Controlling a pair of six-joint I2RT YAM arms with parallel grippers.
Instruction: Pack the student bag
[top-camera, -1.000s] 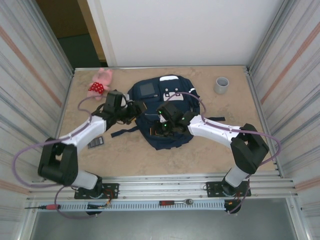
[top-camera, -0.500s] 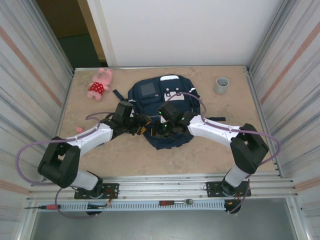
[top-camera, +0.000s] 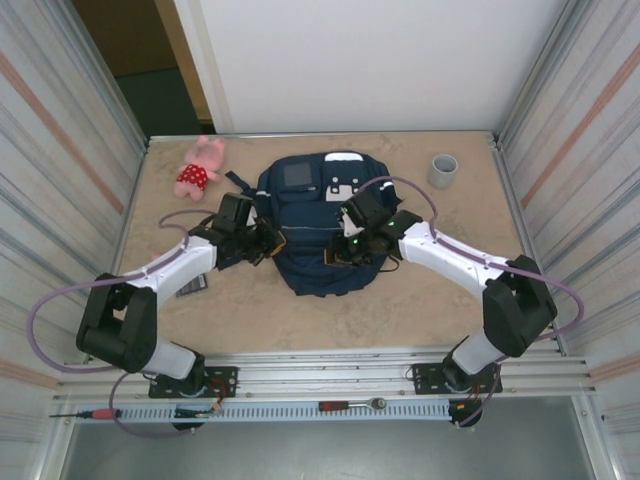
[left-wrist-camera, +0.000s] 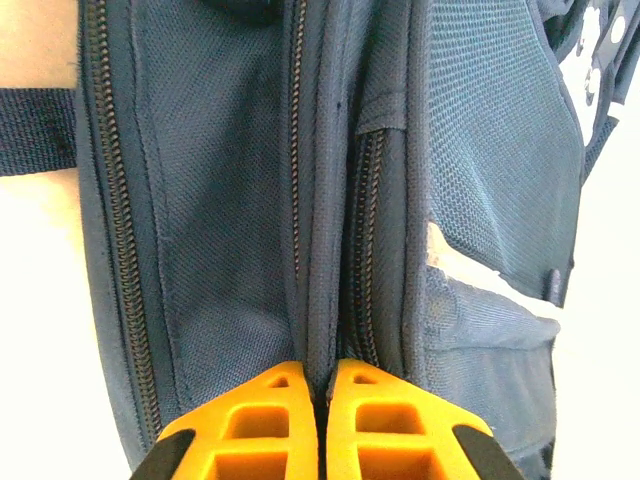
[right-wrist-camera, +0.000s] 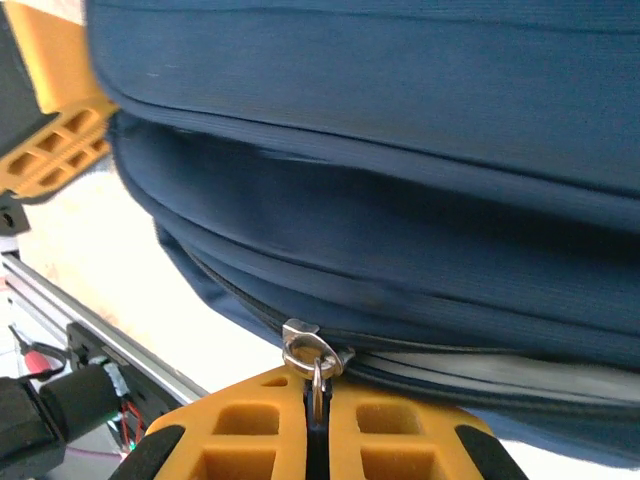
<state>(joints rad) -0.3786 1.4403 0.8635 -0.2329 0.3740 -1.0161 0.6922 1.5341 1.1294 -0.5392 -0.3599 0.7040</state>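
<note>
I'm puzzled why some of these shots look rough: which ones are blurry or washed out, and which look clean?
Top view: even, soft light, the student bag crisp. Left wrist view: the bag's mesh is sharp, but the table burns out to white. Right wrist view: the bag's fabric is smeared by blur, while the zipper pull at the right gripper looks sharper.

I list, on the tan table (top-camera: 420, 310):
- One navy student bag (top-camera: 310, 268), centre, white patch toward the far wall.
- My left gripper (top-camera: 268, 241), against the bag's left side.
- My right gripper (top-camera: 342, 255), on its right half.
- Pink plush toy (top-camera: 200, 168), far left, apart from the bag.
- Grey cup (top-camera: 443, 170), far right.
- Small dark flat item (top-camera: 192, 286), beside my left arm.
</note>
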